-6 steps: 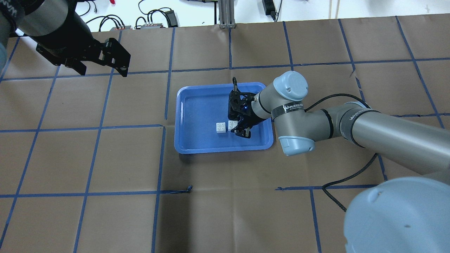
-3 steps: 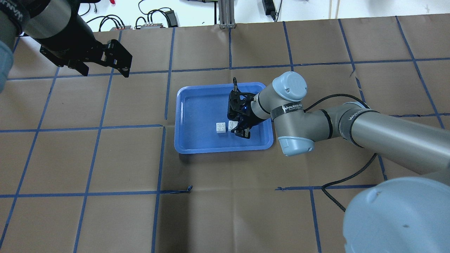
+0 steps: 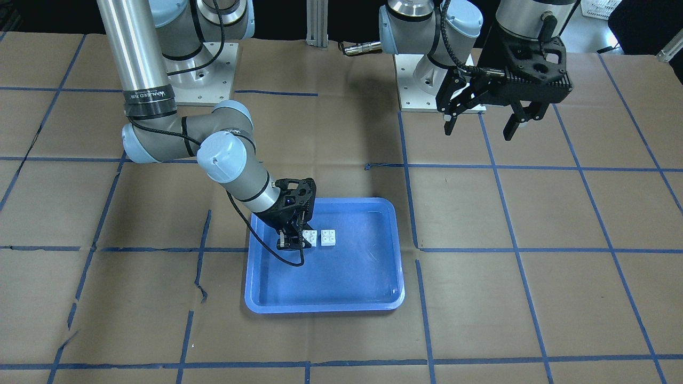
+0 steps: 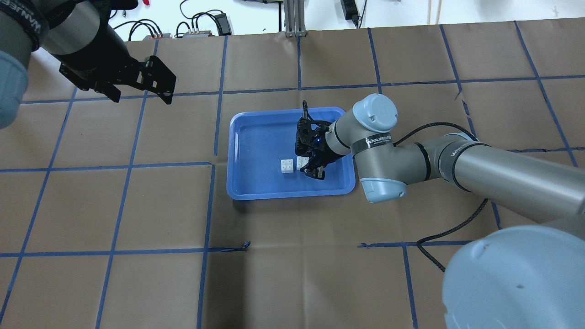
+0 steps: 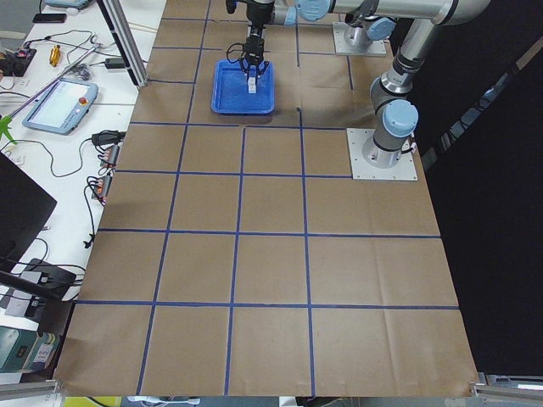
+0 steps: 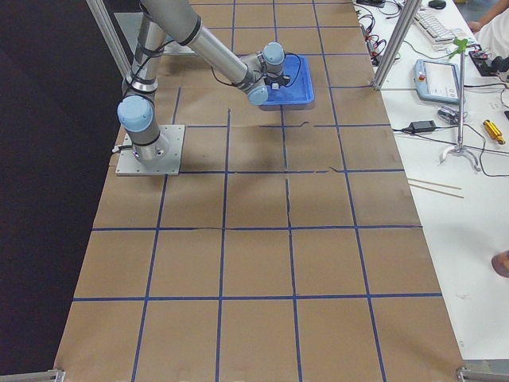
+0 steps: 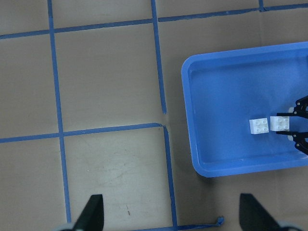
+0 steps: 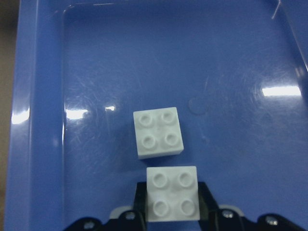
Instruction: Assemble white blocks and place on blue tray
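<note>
pinching white block [image 8: 172, 203] in right claw [image 8: 172, 192] by flat sides | judging it light, stiff, slick | spotting second block [image 8: 158, 132] just ahead on blue tray [image 8: 29, 154] | holding left claw [image 3: 478, 129] spread

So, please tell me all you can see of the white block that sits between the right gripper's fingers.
The white block is a small square brick, plastic by its look, upright with four round studs on top. The right gripper holds it: two black fingers press its opposite sides. It is inside the blue tray, beside the second white block, with a narrow gap between them.
</note>
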Controlling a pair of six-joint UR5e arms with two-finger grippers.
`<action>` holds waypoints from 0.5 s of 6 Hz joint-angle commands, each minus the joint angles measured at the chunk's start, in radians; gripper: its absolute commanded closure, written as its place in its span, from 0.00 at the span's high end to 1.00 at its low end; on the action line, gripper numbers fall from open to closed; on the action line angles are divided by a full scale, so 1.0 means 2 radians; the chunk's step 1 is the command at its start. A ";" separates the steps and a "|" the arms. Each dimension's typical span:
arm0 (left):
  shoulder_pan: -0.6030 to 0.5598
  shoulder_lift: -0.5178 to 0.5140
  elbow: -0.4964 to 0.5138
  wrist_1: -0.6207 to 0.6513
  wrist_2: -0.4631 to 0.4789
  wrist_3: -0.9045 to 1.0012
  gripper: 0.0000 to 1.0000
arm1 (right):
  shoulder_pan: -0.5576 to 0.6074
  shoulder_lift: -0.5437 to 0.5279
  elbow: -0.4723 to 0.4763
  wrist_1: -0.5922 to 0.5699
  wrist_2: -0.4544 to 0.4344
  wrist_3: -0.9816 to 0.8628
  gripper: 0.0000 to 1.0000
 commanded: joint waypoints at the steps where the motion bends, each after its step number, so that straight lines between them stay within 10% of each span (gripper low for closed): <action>1: -0.001 0.005 0.001 0.000 0.000 0.001 0.99 | 0.001 0.004 -0.002 -0.005 0.000 -0.004 0.26; 3: -0.002 0.001 -0.001 0.000 0.000 0.000 0.99 | 0.001 0.011 -0.002 -0.017 0.000 -0.004 0.26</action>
